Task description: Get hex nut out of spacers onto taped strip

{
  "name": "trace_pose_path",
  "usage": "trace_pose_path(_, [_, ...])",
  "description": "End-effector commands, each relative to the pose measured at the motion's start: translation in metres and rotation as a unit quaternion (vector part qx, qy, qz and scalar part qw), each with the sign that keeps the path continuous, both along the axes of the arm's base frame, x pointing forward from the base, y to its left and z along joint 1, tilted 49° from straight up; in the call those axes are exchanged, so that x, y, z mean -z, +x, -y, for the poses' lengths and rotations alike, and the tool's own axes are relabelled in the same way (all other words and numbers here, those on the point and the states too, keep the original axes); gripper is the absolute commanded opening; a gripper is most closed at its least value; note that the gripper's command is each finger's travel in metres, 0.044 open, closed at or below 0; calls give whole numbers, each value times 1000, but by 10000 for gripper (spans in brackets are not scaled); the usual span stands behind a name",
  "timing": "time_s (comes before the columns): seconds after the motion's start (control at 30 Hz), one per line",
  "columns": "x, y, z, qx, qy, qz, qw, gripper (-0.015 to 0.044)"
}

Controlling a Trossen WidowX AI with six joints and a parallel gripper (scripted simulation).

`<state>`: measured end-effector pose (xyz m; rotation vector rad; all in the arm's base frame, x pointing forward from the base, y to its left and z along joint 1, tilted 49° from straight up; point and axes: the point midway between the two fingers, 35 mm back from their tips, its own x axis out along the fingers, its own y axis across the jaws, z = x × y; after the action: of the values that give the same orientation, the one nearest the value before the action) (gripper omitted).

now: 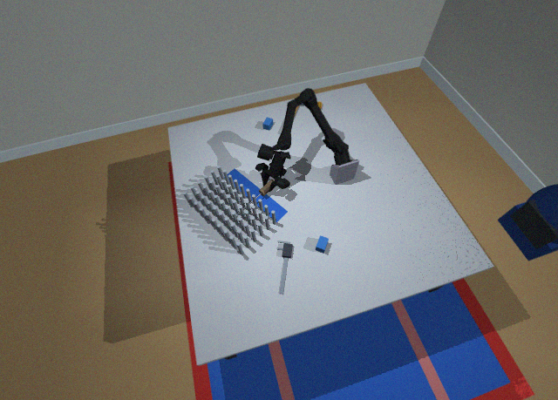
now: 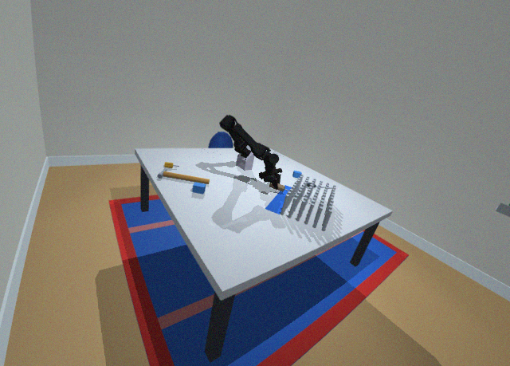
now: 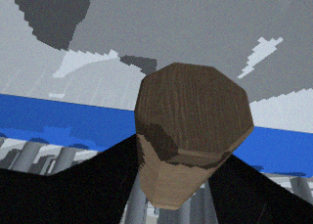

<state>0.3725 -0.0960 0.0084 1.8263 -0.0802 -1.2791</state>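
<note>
My gripper (image 1: 270,182) (image 2: 273,183) (image 3: 174,145) is shut on the wooden handle (image 1: 264,188) (image 2: 280,186) (image 3: 193,112) of a tool, held low over the taped strip. The blue taped strip (image 1: 277,208) (image 2: 274,206) (image 3: 49,123) lies along the front of the spacers. The tool's thin shaft points from the handle into the front rows; its tip is hidden among the spacers. The metal spacers (image 1: 273,217) (image 2: 325,223) (image 3: 26,156) stand upright in rows. I cannot make out the hex nut in any view.
A blue block (image 1: 268,123) (image 2: 198,187) lies near a hammer (image 2: 187,177) and a small yellow-handled tool (image 1: 320,105) (image 2: 168,164). Another blue block (image 1: 322,243) (image 2: 296,174) lies beside a dark-headed tool (image 1: 287,250) to the side of the spacer field.
</note>
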Motion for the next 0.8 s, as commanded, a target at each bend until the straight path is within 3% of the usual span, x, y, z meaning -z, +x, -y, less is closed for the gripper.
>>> trace_pose_path(0.0, [-2, 7, -3, -1, 0, 8, 1000, 0])
trace_pose_path(0.77, [2, 16, -5, -1, 0, 8, 1000, 0])
